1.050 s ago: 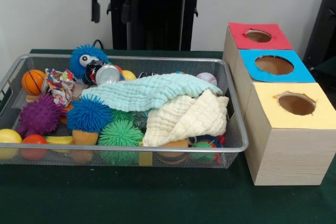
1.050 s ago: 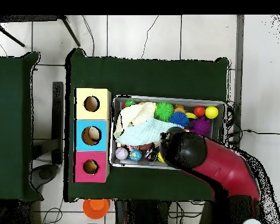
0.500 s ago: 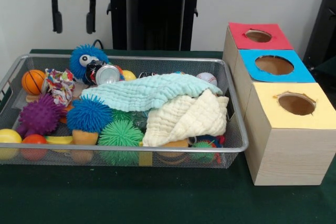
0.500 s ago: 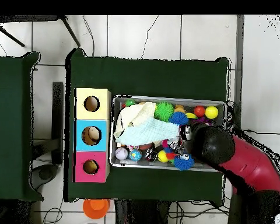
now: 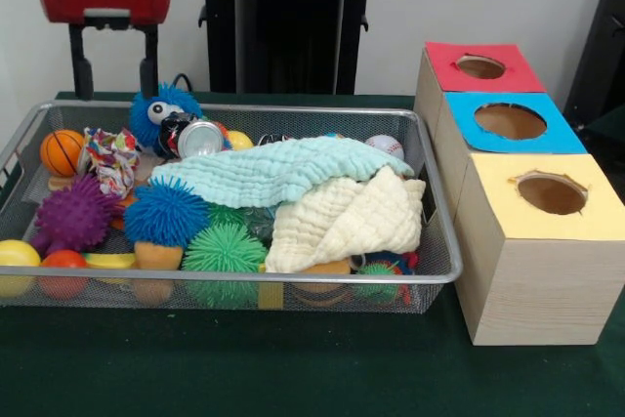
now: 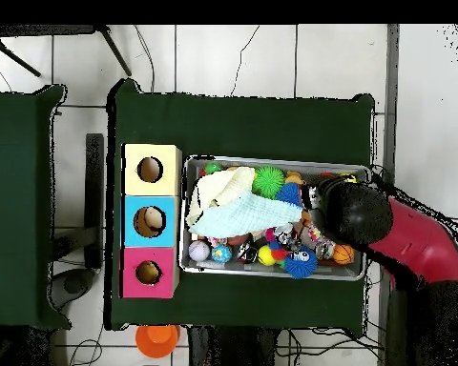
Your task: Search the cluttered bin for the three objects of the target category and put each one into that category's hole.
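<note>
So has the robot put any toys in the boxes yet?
Maybe one: the overhead view shows something pale inside the blue box's hole; the yellow and red holes look empty. The gripper is open, holding nothing, above the middle of the bin's left end. The bin is full of toys, so most sorting remains.

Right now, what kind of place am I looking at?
Probably a robot test lab: a red arm's end effector hangs over a wire bin of toys, beside wooden boxes with coloured, holed tops.

Wire bin (image 5: 441, 271) full: balls, spiky toys, cloths. Three boxes (image 5: 535, 271) with holes beside it.
</note>
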Robot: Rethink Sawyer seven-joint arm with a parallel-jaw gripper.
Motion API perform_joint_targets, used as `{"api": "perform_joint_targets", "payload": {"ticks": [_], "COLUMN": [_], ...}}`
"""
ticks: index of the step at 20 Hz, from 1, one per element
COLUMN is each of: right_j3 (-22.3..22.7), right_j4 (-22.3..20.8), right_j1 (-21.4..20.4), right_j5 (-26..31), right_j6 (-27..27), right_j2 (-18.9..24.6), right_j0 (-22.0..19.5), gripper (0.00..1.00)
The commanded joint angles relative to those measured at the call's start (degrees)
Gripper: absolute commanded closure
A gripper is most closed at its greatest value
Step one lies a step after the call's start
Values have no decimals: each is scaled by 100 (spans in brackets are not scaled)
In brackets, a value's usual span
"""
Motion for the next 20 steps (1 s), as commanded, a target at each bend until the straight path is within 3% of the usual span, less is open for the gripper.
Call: {"api": "perform_joint_targets", "payload": {"ticks": [1,20], "right_j3": [-425,-920], "right_j4": [-453,-1252], "right_j1": [662,1653], "right_j5": [-157,-487], "right_j6": [-556,-232], "right_j2": [965,1306], "right_j0": [-333,-513], "gripper": [0,0]}}
